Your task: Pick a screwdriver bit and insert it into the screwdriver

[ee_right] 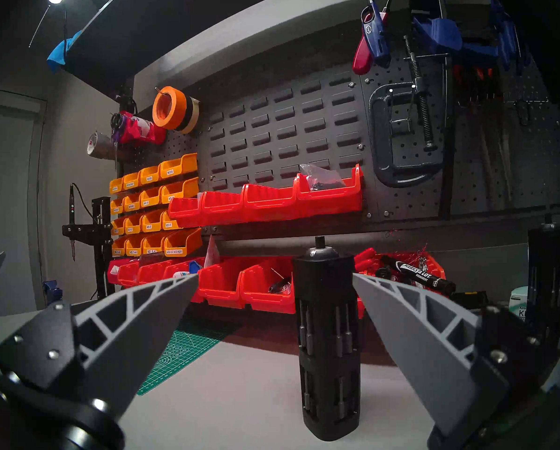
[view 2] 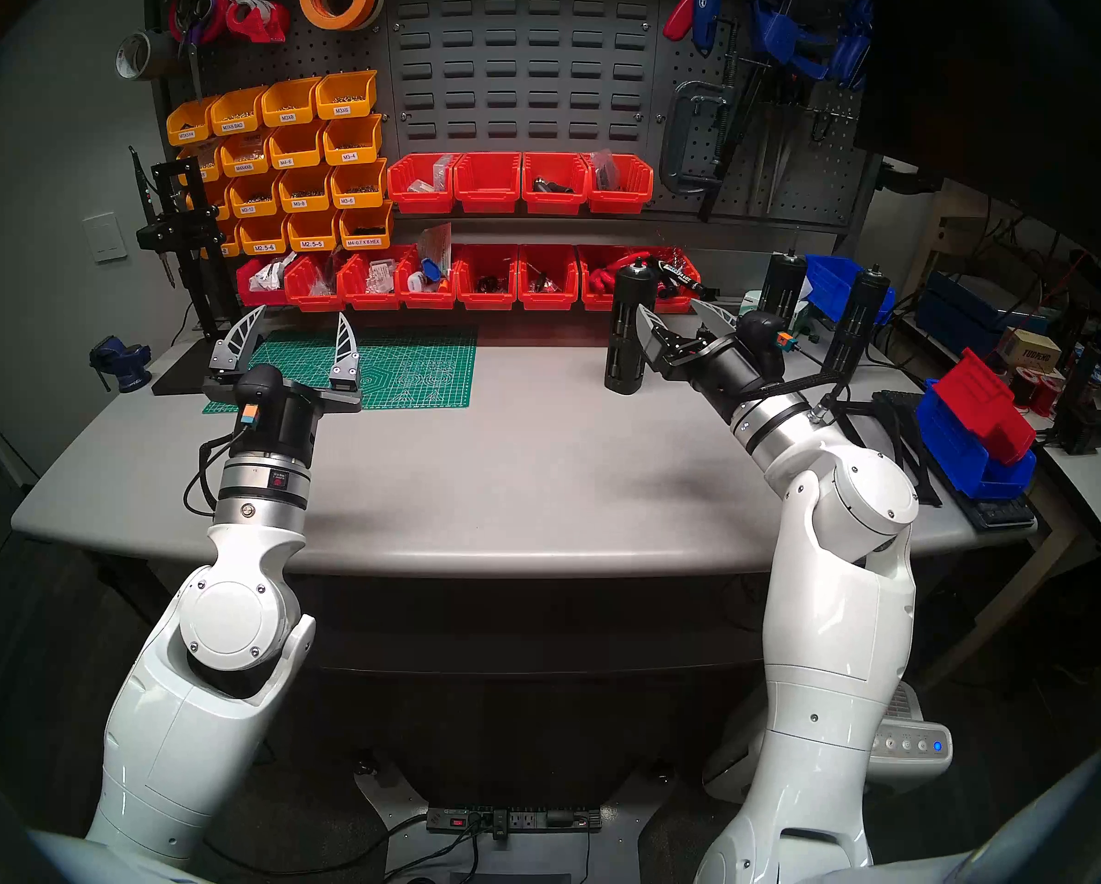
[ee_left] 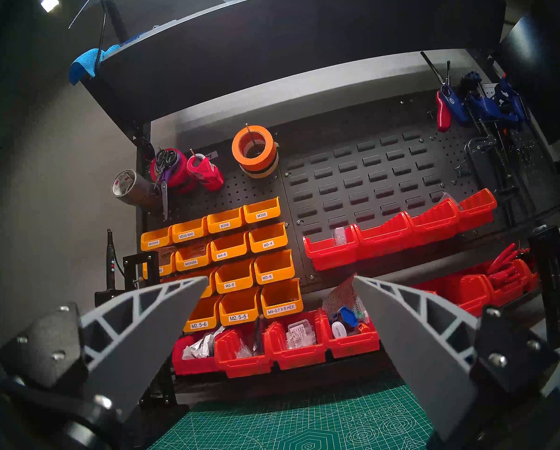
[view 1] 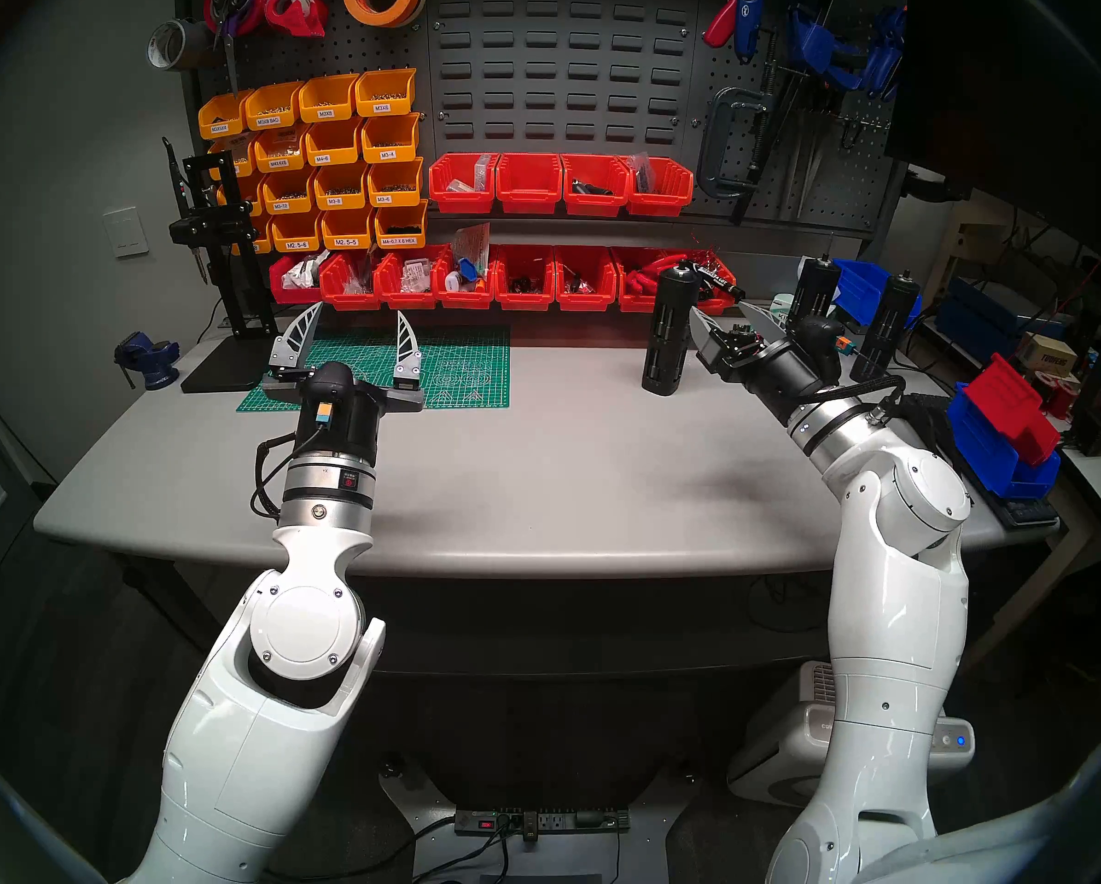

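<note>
Pegboard and rows of orange and red bins back a grey counter (view 1: 535,481) with a green mat (view 1: 465,366) at its far left. On the right half of the counter stands the screwdriver (ee_right: 329,342), upright, with thin bits (ee_right: 338,329) racked in its side slots and a short dark stub in the silver socket on top. Two more such cylinders stand further right.

Right hand (ee_right: 275,296) is spread wide and empty, level with the screwdriver's upper body, which shows between the fingers but nearer the right one; from the head view the left finger looks just beside the cylinder, though whether it touches is hard to tell. Left hand (view 1: 350,340) hangs released and empty over the mat, well apart.

Judging by this, the step is steadying the screwdriver. It would go best to shift a little so the body sits midway between the fingers, then clench on the solid band between slot rows, not over a bit. A one-sided touch could tip so tall a thing.
</note>
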Controlling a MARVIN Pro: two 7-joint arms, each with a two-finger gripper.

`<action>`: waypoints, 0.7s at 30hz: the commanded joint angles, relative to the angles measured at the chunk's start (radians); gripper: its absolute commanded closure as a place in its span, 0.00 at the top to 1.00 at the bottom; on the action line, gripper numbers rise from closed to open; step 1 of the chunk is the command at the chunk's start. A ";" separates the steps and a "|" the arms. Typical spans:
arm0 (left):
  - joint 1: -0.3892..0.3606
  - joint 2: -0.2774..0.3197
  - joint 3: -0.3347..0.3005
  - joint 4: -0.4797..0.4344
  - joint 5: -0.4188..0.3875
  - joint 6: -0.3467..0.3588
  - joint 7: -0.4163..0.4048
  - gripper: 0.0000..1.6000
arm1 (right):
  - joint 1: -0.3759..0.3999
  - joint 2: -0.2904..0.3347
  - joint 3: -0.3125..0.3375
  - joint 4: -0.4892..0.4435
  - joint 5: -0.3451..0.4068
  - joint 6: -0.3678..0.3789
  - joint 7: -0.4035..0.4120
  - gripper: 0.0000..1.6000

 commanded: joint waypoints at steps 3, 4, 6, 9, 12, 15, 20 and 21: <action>-0.019 -0.005 0.001 -0.026 0.006 -0.020 0.013 1.00 | 0.114 0.036 -0.012 0.041 0.014 0.014 -0.015 1.00; -0.019 -0.005 0.001 -0.027 0.006 -0.020 0.013 1.00 | 0.132 0.032 -0.009 0.057 0.005 0.018 -0.005 1.00; -0.019 -0.005 0.002 -0.028 0.007 -0.020 0.014 1.00 | 0.143 0.030 -0.009 0.069 0.012 0.024 -0.003 1.00; -0.017 -0.004 0.003 -0.033 0.010 -0.018 0.017 1.00 | 0.167 0.040 -0.017 0.105 0.013 0.031 -0.001 1.00; -0.017 -0.004 0.000 -0.035 0.011 -0.018 0.022 1.00 | 0.188 0.056 -0.026 0.138 0.012 0.034 0.006 1.00; -0.017 -0.003 -0.002 -0.034 0.011 -0.019 0.026 1.00 | 0.190 0.083 -0.051 0.149 0.017 0.028 -0.005 1.00; -0.014 -0.002 -0.005 -0.032 0.011 -0.022 0.031 1.00 | 0.241 0.093 -0.055 0.198 0.006 0.029 0.009 1.00; -0.014 -0.002 -0.005 -0.032 0.010 -0.022 0.032 1.00 | 0.248 0.096 -0.057 0.206 0.006 0.028 0.010 1.00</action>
